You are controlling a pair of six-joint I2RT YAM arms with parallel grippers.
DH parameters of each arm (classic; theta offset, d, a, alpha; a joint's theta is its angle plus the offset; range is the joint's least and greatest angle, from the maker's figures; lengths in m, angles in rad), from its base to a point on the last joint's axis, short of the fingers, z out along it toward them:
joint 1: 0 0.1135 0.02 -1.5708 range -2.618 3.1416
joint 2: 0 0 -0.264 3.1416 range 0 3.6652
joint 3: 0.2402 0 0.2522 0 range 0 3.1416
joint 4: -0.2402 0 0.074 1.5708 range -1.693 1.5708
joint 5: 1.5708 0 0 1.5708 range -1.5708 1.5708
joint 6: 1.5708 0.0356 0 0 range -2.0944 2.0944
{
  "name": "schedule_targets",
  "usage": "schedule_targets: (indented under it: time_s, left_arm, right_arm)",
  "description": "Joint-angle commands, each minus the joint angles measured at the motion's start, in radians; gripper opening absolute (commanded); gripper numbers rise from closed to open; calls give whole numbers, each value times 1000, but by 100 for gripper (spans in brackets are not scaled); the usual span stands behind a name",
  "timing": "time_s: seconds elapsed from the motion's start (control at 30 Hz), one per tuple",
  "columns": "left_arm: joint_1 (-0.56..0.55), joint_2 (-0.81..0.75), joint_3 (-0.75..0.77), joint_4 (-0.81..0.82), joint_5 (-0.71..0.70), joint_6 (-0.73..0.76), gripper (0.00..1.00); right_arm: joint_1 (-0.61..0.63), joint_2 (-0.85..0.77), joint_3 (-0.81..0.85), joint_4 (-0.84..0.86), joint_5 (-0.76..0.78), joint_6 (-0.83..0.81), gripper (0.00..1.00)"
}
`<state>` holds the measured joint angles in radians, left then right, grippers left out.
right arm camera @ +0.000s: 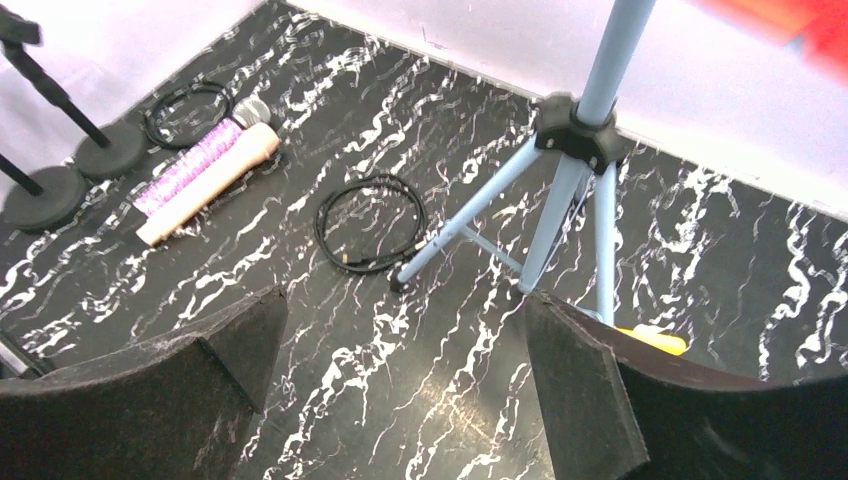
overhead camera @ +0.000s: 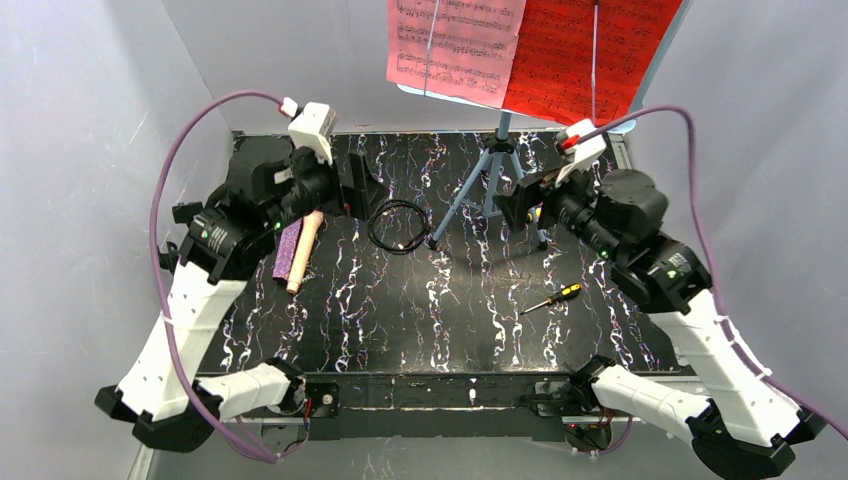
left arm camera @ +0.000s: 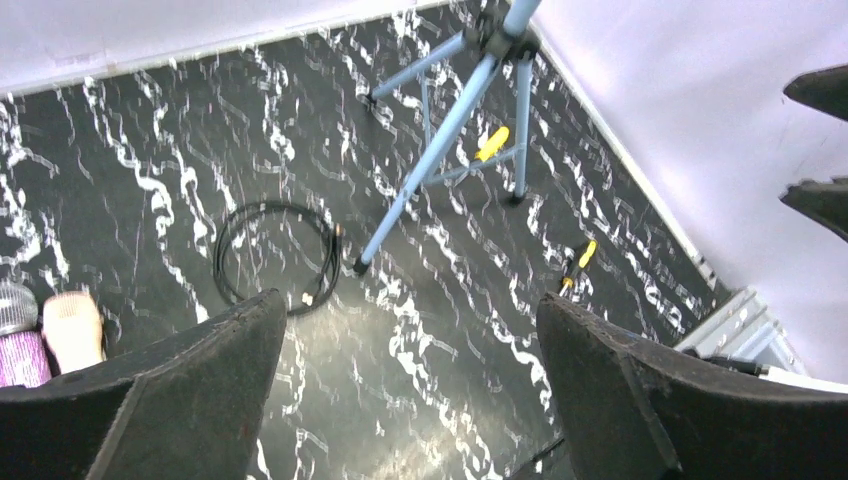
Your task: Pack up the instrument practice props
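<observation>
The pink page (overhead camera: 455, 45) and the red page (overhead camera: 585, 55) hang on the blue tripod stand (overhead camera: 495, 170) at the back. The purple glitter microphone (overhead camera: 291, 250) and cream microphone (overhead camera: 306, 245) lie side by side at the left, partly under my left arm. Both show in the right wrist view, purple (right arm camera: 190, 165) and cream (right arm camera: 210, 185), with two black round-based posts (right arm camera: 110, 150) (right arm camera: 45, 195) to the left of them. My left gripper (overhead camera: 358, 185) (left arm camera: 410, 330) is open and empty above the table. My right gripper (overhead camera: 515, 205) (right arm camera: 405, 320) is open and empty near the tripod.
A coiled black cable (overhead camera: 398, 225) lies left of the tripod's feet. One yellow-handled screwdriver (overhead camera: 555, 297) lies at centre right, another (left arm camera: 490, 145) under the tripod. White walls close in the left, back and right sides.
</observation>
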<state>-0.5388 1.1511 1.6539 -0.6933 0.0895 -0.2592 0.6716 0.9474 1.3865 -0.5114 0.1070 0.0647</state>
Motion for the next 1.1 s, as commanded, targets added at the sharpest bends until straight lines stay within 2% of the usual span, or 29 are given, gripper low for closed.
schedule_targets:
  time_s: [0.0, 0.27, 0.43, 0.53, 0.6, 0.63, 0.8, 0.9, 1.07]
  left_arm:
    - [-4, 94, 181, -22, -6, 7, 93]
    - [-4, 254, 365, 121, -25, 37, 90]
    - [-4, 296, 374, 279, -49, 41, 88]
    - [1, 323, 390, 310, -120, 67, 86]
    - [22, 346, 410, 311, -118, 70, 84]
    - [46, 357, 418, 313, -97, 56, 83]
    - [234, 398, 400, 382, 189, -147, 79]
    - [281, 391, 348, 442, 257, -179, 79]
    - [361, 432, 317, 555, 463, -303, 75]
  right_arm:
    - [2, 89, 193, -83, 2, -58, 96]
    - [3, 264, 365, 29, 105, -63, 96]
    - [0, 359, 462, 94, 110, -63, 96]
    - [1, 399, 504, 125, 91, -91, 96]
    - [0, 419, 529, 147, 60, -91, 96]
    - [0, 431, 543, 150, 47, -89, 96]
    - [0, 480, 587, 171, 27, -73, 95]
    - [0, 503, 606, 180, 0, -51, 94]
    - [0, 548, 637, 214, -80, 2, 91]
